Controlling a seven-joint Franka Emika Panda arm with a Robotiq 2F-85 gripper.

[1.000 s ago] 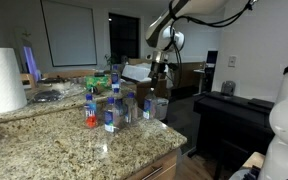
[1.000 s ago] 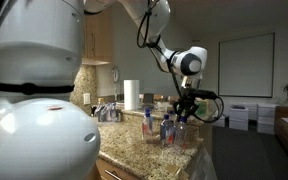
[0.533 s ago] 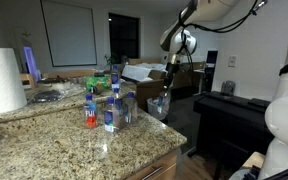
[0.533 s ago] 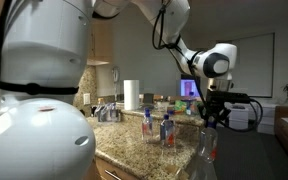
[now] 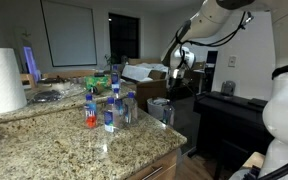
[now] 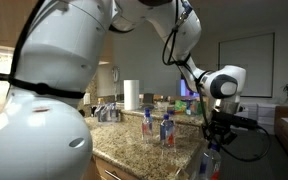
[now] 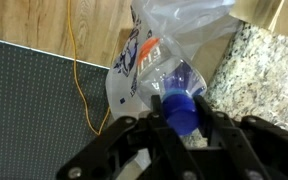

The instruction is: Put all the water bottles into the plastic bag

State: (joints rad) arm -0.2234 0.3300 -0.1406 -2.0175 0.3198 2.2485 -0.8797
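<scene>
— Just below the gripper [image 7: 181, 124], the water bottle [image 7: 160, 78] is hanging, jaws clamping narrowly on its cap [image 7: 181, 102], the plastic bag [image 7: 179, 18] waiting further below.
— Letting go off-centre is risking it missing the bag's mouth.

We log kitchen space within office-like room: speckled granite surface [image 5: 74, 150], wooden cabinet front [image 5: 156, 168] beneath it, big paper-towel roll [image 5: 2, 80], white wall board [image 5: 69, 33], dark window [image 5: 124, 35], wood floor [image 7: 84, 20].
</scene>
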